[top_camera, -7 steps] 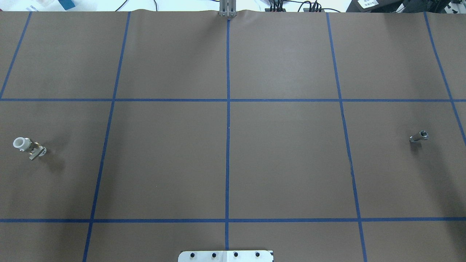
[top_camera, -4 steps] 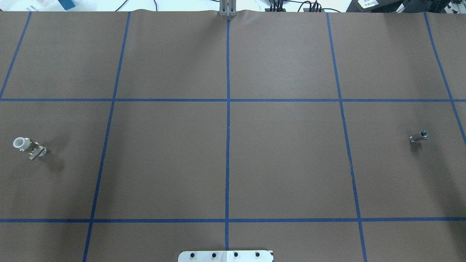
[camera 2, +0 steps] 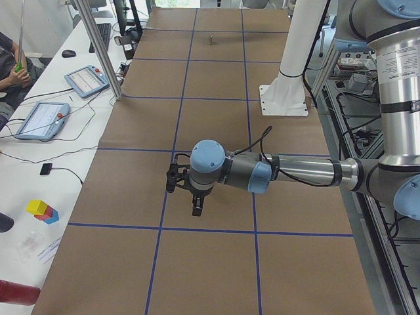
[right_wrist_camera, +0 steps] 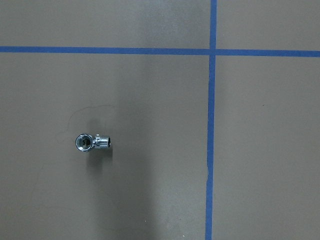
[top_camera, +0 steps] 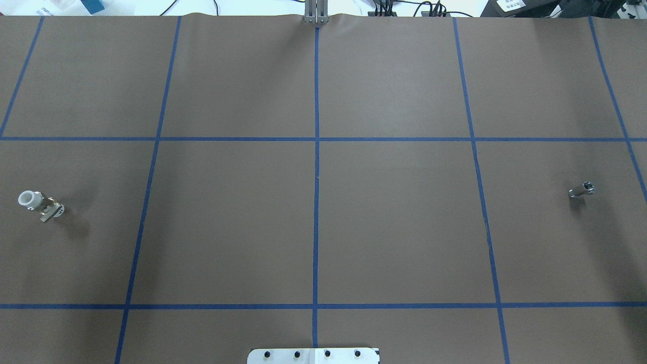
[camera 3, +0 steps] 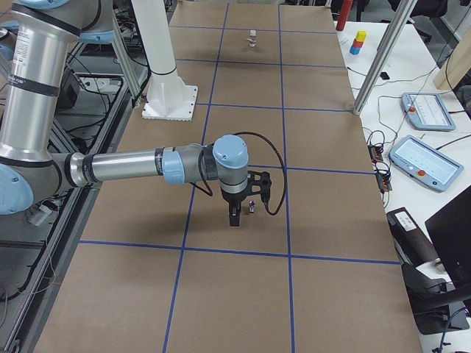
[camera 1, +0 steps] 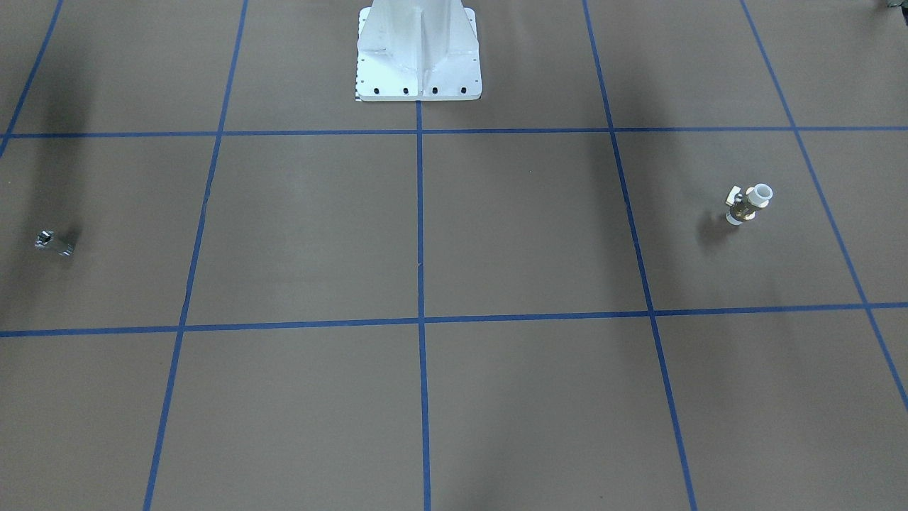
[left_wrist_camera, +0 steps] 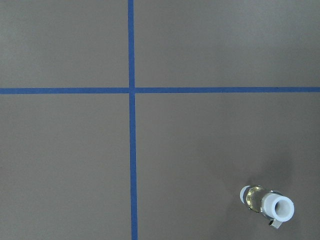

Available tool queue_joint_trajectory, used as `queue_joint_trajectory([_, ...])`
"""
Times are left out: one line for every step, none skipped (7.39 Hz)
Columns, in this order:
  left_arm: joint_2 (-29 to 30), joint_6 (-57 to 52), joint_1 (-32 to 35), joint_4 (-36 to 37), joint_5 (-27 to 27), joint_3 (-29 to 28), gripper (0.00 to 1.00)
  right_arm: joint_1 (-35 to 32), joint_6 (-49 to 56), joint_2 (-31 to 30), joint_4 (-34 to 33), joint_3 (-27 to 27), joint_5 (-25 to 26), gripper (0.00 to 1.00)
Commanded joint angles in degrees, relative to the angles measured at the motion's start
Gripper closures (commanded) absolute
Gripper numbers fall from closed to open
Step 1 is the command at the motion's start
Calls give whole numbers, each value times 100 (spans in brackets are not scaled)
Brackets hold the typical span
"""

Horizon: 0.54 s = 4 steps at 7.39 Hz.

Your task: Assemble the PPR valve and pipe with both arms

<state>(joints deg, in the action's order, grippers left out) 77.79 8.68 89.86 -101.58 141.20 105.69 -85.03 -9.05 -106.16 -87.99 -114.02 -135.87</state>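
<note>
**Brown papered table, valve and pipe lying well apart**

Matte brown paper point(top_camera: 394, 227), divided into large squares by blue tape lines point(top_camera: 316, 151), is spread flat over the table.

The PPR valve point(top_camera: 40, 205) is found near the robot's left end. It is a stubby fitting with smooth white plastic ring ends, a brass-coloured middle and a small side handle. It is set on end, one open white ring turned upward.

The pipe point(top_camera: 581, 190) is found near the robot's right end, well apart from the valve. It is a short piece of shiny silver metal, with a round open mouth and a ribbed stub at its side.

Both parts are seen lying free on the paper in the wrist views.

The black left gripper point(camera 2: 195, 210) is shown only from the side, hanging above the table. How far it is opened cannot be told.

The right gripper point(camera 3: 234, 219) is likewise shown only from the side, with the pipe just beside it. Its opening cannot be told either.

A white bolted pedestal point(camera 1: 418, 50) is seen at the robot's edge.
</note>
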Motion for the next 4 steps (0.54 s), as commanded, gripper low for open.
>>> queue_joint_trajectory([-35,29,-3,-82,-5,5,0,-5,0,-63,-7,-129,-62,0])
queue_joint_trajectory([-1,194,-12,-82,-83,-4,0,-5,0,-54,-7,-129,-45,0])
queue_joint_trajectory([9,213,-73,-82,-84,4,0,-5,-26,-63,-7,-138,-53,0])
queue_joint_trajectory([17,222,-126,-99,-84,5,1,-5,-52,-54,1,-138,-54,0])
